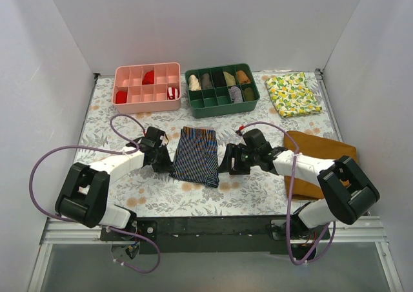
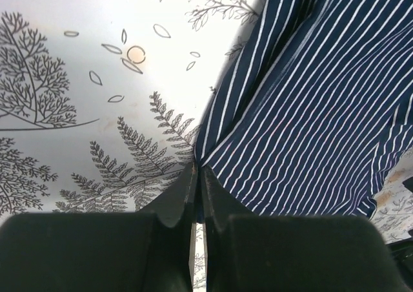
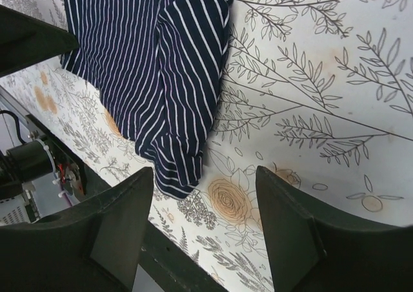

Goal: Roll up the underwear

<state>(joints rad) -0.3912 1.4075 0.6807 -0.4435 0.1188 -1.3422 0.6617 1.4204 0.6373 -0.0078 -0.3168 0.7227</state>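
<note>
Where the underwear (image 1: pixel 195 156) lies: flat on the flowered table (image 1: pixel 258 192), between your two grippers. One side edge sits at the tips of the left gripper and the other just ahead of the right one.
Left gripper (image 2: pixel 197 174): pressed together, pinching the cloth's edge right at its fingertips. Creases fan out from the pinch, so you have fabric, though I cannot tell how many layers.
Right gripper (image 3: pixel 205 176): spread wide, holding nothing. A folded-over corner of the cloth lies just ahead of it, nearer one finger than the other.
Cloth: judge it light, thin and limp. It will likely sag, stretch and drag rather than keep a shape, and may slide on the table.
Where to hold: take the edge itself, through every layer if you can, at the corner ahead of the right gripper. Match the left pinch so both ends of that edge turn together.
Risk: a pinch on one layer alone would likely peel the top layer away and skew the roll.
</note>
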